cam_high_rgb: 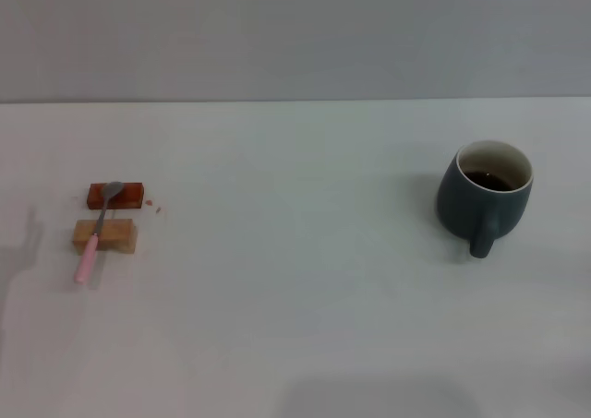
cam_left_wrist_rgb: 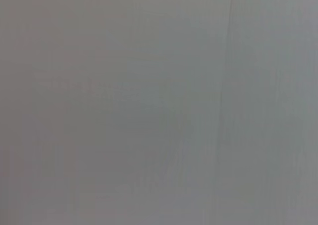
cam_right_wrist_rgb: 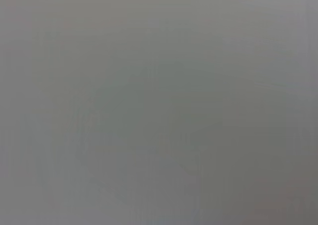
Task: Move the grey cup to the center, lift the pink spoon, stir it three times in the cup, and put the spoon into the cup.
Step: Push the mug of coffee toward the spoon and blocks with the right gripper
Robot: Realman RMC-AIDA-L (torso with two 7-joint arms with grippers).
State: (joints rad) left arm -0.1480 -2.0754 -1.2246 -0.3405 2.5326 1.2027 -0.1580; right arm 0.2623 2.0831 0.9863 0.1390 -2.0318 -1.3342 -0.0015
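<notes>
The grey cup [cam_high_rgb: 485, 197] stands upright on the right side of the white table, its handle pointing toward the front edge and dark liquid inside. On the left side lies the pink spoon [cam_high_rgb: 96, 232], its silver bowl resting on a small red block [cam_high_rgb: 115, 195] and its pink handle crossing a tan wooden block [cam_high_rgb: 105, 236]. The center of the table [cam_high_rgb: 295, 243] is bare white surface. Neither gripper nor arm shows in the head view. Both wrist views show only a plain grey surface.
The table's far edge meets a grey wall [cam_high_rgb: 295, 30] behind. A few small red specks [cam_high_rgb: 154, 206] lie just right of the red block.
</notes>
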